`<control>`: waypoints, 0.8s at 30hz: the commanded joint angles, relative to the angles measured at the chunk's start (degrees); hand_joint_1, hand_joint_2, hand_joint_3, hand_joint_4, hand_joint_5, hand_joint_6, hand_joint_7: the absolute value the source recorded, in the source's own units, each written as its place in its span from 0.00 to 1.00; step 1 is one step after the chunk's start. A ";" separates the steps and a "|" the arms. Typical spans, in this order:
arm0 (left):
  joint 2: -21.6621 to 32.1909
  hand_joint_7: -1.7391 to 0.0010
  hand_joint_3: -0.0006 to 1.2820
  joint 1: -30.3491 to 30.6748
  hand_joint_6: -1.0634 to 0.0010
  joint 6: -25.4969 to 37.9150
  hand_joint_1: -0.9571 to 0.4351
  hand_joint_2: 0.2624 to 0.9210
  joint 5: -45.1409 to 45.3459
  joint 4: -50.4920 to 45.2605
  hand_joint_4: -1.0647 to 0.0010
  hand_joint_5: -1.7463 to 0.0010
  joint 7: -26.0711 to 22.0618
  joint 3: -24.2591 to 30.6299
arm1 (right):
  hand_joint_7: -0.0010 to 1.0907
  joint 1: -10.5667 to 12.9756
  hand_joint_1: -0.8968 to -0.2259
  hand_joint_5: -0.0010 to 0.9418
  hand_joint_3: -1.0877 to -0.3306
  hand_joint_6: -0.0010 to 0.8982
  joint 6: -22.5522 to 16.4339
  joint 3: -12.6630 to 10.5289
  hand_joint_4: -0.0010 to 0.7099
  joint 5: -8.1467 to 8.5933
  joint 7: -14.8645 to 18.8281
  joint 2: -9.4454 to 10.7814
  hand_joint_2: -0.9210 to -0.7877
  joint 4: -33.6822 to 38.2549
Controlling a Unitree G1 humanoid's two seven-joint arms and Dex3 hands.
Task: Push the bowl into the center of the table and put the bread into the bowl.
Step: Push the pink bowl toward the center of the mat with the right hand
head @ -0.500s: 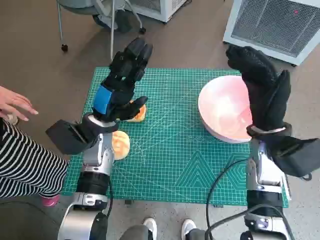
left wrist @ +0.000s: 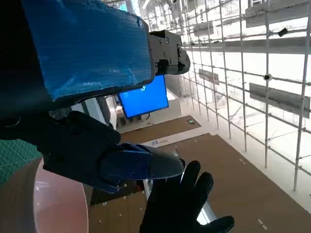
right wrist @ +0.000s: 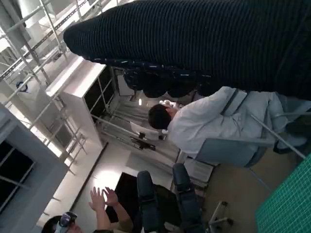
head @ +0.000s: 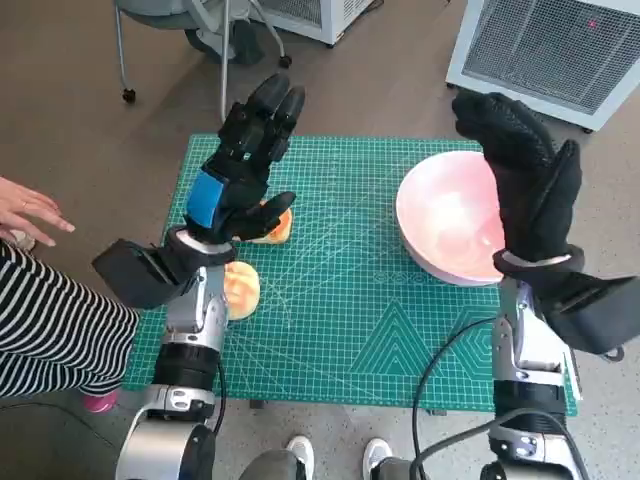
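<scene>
Sitting at about three o'clock on the green gridded cutting mat (head: 340,300), near its right edge, the pale pink round bowl (head: 450,215) has not shifted from where it was half a second ago, so the push toward the centre is, as I judge it, not yet begun. The two pieces of bread lie well apart from it at about nine o'clock: one orange-crusted bun (head: 275,228) partly hidden under the left hand, and a paler round bun (head: 240,288) just beside the left forearm nearer the mat's front edge; neither has moved. Hardly anything else has changed either. The right hand (head: 525,185) in its black knitted glove hovers upright over the bowl's outer rim, fingers extended and clasping nothing, where it was before. The black left hand (head: 245,165) with blue tape on its back is likewise raised above the first bun, fingers spread, holding nothing. Only the person's hand (head: 25,212) at the far left edge has slipped slightly lower. This near-stillness suggests both hands are poised rather than working; the bowl would need a sideways shove toward nine o'clock first.
</scene>
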 commanded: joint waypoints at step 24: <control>0.09 0.78 0.25 0.15 1.00 0.21 0.17 1.00 -0.37 -0.43 0.91 1.00 -0.93 -0.14 | 0.35 1.42 0.26 0.00 0.56 0.10 -0.74 -3.35 0.25 2.98 3.06 -3.74 0.00 2.69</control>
